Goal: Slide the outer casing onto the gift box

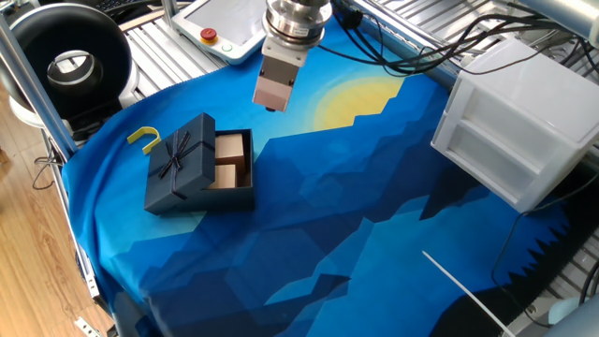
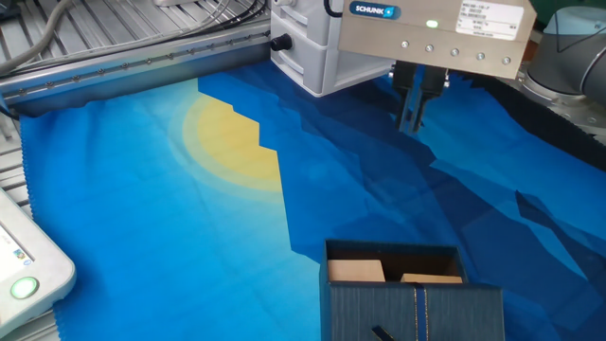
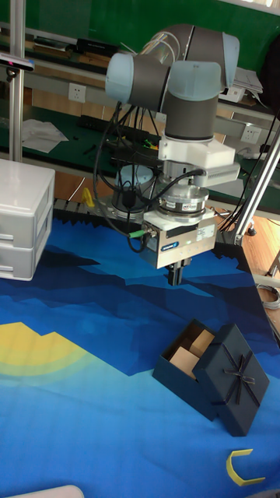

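Note:
The outer casing (image 1: pixel 180 161) is a dark navy cover with a ribbon bow. It sits skewed over the left half of the gift box (image 1: pixel 234 174), whose tan compartments show on the right. Both stand at the left of the blue cloth. In the other fixed view the outer casing (image 2: pixel 417 308) is at the bottom edge with the gift box (image 2: pixel 393 268) open behind it. The tall fixed view shows the outer casing (image 3: pixel 239 377) and gift box (image 3: pixel 187 359) low at the right. My gripper (image 1: pixel 269 101) hangs in the air above and behind the box, fingers (image 2: pixel 411 104) shut together and holding nothing; it also shows as gripper (image 3: pixel 177 275).
A small yellow hook (image 1: pixel 143 138) lies just left of the casing. A large white drawer unit (image 1: pixel 515 122) stands at the right. A white pendant (image 1: pixel 225 28) and a black round device (image 1: pixel 70 61) sit beyond the cloth's far edge.

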`<state>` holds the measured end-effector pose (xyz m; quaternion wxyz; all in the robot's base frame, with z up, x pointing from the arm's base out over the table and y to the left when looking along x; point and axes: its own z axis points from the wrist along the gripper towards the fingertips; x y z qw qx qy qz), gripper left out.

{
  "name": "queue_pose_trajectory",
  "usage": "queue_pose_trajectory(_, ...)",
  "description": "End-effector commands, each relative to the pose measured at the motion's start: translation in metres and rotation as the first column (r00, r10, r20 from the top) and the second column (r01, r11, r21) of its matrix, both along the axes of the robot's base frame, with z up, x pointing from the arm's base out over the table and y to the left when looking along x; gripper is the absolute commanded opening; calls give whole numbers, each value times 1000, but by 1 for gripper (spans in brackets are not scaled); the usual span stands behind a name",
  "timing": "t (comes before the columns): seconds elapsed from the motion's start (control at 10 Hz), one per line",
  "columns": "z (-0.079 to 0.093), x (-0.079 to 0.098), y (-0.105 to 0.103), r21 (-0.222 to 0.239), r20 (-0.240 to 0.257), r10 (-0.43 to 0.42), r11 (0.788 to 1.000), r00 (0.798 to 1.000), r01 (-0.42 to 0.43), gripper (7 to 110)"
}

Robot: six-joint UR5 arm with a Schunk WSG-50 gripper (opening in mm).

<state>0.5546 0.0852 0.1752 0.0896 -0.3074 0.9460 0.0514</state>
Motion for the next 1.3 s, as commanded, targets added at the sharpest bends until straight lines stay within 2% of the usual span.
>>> queue_pose_trajectory(0.0, -2, -11, -8, -25, -50, -73, 997, 996, 72, 7)
queue_pose_trajectory(0.4, -3, -23, -9, -30, -111, -177, 984, 978, 175, 7)
queue_pose_trajectory(0.9, -3, -24, -8, -25, -126, -231, 973, 965, 230, 7)
queue_pose_trajectory(1.2, -2, -24, -2, 0, -131, -243, 969, 961, 245, 7)
